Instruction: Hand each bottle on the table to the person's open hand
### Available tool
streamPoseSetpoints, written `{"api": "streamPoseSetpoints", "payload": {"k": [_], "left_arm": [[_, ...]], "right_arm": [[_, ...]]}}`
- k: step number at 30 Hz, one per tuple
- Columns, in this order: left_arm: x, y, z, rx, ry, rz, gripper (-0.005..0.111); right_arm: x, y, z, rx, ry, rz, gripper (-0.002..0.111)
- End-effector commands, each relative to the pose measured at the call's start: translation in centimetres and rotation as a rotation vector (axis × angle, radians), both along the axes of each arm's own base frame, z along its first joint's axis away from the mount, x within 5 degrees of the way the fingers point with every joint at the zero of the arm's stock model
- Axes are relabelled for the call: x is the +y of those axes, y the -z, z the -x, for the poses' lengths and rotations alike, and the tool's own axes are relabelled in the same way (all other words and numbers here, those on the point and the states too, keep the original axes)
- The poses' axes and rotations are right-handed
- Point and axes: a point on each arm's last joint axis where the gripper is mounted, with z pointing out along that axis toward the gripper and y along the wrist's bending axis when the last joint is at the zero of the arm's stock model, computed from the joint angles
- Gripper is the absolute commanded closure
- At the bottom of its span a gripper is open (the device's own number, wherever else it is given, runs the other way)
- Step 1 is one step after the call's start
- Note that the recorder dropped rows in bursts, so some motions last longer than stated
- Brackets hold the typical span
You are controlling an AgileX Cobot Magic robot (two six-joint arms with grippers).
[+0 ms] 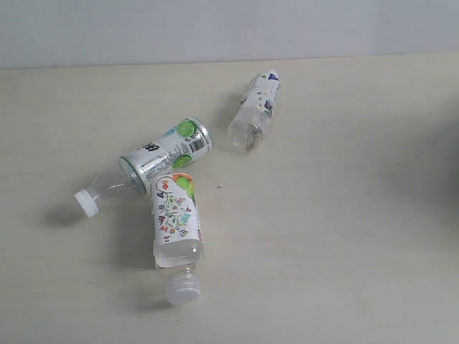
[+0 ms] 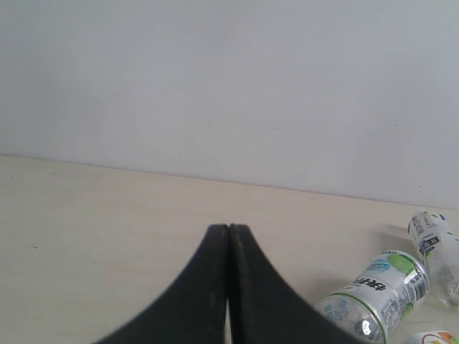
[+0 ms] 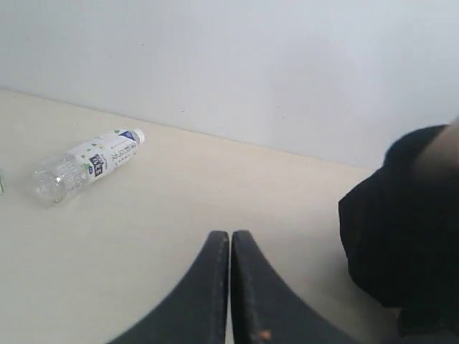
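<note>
Three bottles lie on the cream table [image 1: 344,215]. The green-lime and silver bottle [image 1: 154,159] lies with its white cap at the left. Touching it, the white floral bottle [image 1: 176,223] points its cap toward the front edge. Farther back lies the white bottle with purple marks [image 1: 256,109], also in the right wrist view [image 3: 86,163]. The pink-red bottle is out of view. The open hand is not visible; only a black sleeve [image 3: 401,222] and a blurred patch of skin show. My left gripper [image 2: 229,228] and right gripper [image 3: 230,234] are shut and empty, apart from every bottle. Neither appears in the exterior view.
A pale wall [image 1: 215,29] runs behind the table's back edge. The green-lime bottle [image 2: 380,292] and the purple-marked bottle [image 2: 434,240] sit beside the left gripper in its wrist view. A soft shadow darkens the table at the far right [image 1: 437,158].
</note>
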Motion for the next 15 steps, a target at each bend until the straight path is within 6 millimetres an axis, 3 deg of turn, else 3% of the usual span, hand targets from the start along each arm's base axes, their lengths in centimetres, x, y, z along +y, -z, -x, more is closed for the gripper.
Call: {"api": "streamPoseSetpoints", "payload": {"k": [1,15], "left_arm": [[0.01,-0.08,0.06,-0.011,-0.001,-0.009,0.107],[0.01,-0.08,0.06,-0.011,-0.001,-0.009,0.107]], "right_arm": [[0.19,0.04,0.0,-0.011,-0.016,-0.014,0.107],[0.19,0.11,0.02,-0.003,-0.015,-0.015,0.107]]}}
